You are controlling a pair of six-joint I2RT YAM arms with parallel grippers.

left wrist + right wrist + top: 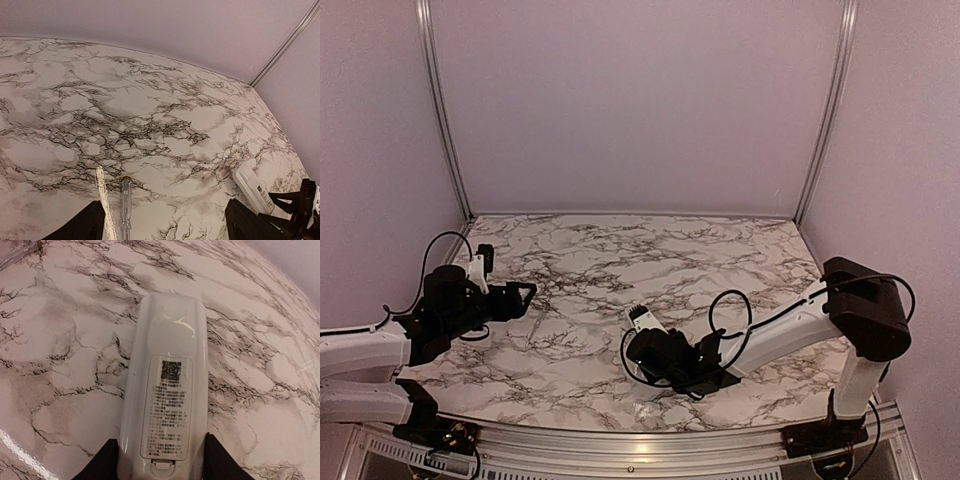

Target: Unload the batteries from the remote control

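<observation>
Top external: where does your remote sit?

Lower middle of the frame. The remote control [642, 318] pokes up-left out of your right gripper [649, 336]. Your left gripper [523, 293] hangs at the left, well apart from it. Bare marble table [620, 250] fills the frame's middle, up to the back wall.

Left wrist: anything the top view misses?

Yes. Your left fingers [85, 225] stand wide apart, holding nothing. Just right of the lower-left finger, a clear rod [125, 202] lies on the marble beside a pale streak of glare; the top view does not resolve them. The remote [251, 187] shows at lower right, with open marble beyond it.

Right wrist?

Only here can you read the remote's back: label up, battery cover [165, 410] shut. Both fingers [107, 462] press its long sides at the near end, so you are grasping it. Open marble lies all round.
</observation>
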